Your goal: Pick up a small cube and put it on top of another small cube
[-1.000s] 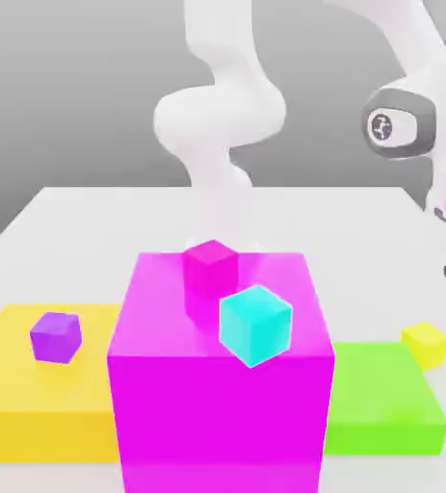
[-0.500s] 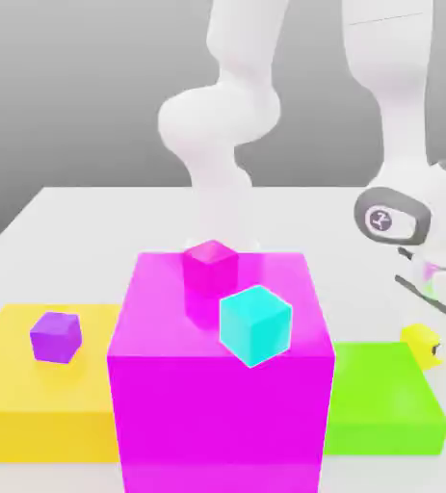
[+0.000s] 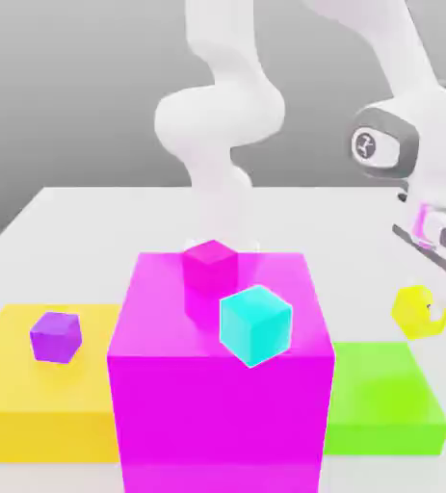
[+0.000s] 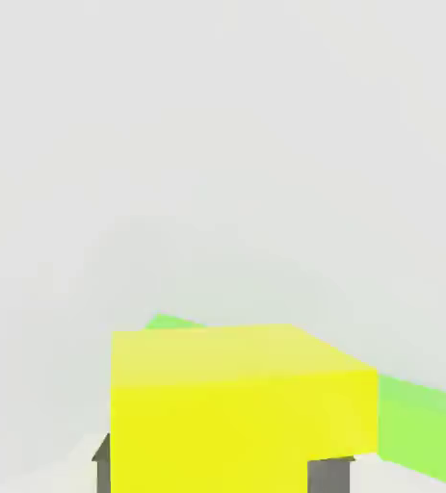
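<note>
The yellow cube (image 3: 415, 312) is clamped between the fingers of the gripper (image 3: 438, 308) and is held above the table (image 3: 294, 217), near the green slab (image 3: 385, 409). From the slab, the magenta block (image 3: 222, 414) is found just beside it, toward the exterior view's left. Farther that way, past the block, the yellow slab (image 3: 43, 433) is placed, with the purple cube (image 3: 56, 337) rested on it. By the block's top, the cyan cube (image 3: 255, 325) and pink cube (image 3: 211, 268) are borne.

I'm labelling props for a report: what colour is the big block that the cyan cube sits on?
Magenta, best seen in the exterior view.
</note>
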Action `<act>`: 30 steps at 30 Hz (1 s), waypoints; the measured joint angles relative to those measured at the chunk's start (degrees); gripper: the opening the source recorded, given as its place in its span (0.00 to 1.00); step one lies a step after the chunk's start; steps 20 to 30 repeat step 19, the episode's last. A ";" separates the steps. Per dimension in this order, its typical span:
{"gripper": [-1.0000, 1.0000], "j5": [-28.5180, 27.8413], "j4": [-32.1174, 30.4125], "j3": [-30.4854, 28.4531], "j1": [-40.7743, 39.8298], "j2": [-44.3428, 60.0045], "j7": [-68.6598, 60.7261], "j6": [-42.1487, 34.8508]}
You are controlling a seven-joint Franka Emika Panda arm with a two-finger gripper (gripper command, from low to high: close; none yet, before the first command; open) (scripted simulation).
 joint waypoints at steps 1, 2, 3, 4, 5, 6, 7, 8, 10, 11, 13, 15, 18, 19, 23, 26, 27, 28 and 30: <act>0.00 -0.34 0.41 -1.19 -1.28 -2.00 -0.32 -2.39; 0.00 -0.79 0.81 -2.40 -2.63 -3.99 -0.56 -4.77; 0.00 -1.32 1.21 -3.58 -4.07 -5.98 -0.76 -7.15; 0.00 -1.91 1.62 -4.72 -5.57 -7.97 -0.91 -9.52; 0.00 -2.56 2.02 -5.87 -7.10 -9.95 -1.03 -11.88; 0.00 -3.24 2.42 -6.96 -8.70 -11.93 -1.13 -14.23; 0.00 -3.97 2.82 -8.08 -10.28 -13.90 -1.20 -16.58; 0.00 -4.74 3.22 -9.15 -11.93 -15.88 -1.25 -18.93; 0.00 -6.31 4.02 -11.19 -15.36 -19.83 -1.35 -23.63; 0.00 -7.10 4.38 -12.17 -17.08 -21.72 -1.38 -25.85; 0.00 -8.42 4.19 -13.77 -19.78 -24.23 -1.44 -28.13; 0.00 -8.99 1.75 -14.60 -20.55 -23.51 -1.48 -24.96; 1.00 -9.32 -1.02 -15.19 -20.84 -22.11 -1.54 -20.81; 1.00 -9.32 -1.02 -15.19 -20.84 -22.11 -1.54 -20.81; 1.00 -9.32 -1.02 -15.19 -20.84 -22.11 -1.54 -20.81; 1.00 -9.32 -1.02 -15.19 -20.84 -22.11 -1.54 -20.81; 1.00 -9.32 -1.02 -15.19 -20.84 -22.11 -1.54 -20.81; 1.00 -9.32 -1.02 -15.19 -20.84 -22.11 -1.54 -20.81; 1.00 -9.32 -1.02 -15.19 -20.84 -22.11 -1.54 -20.81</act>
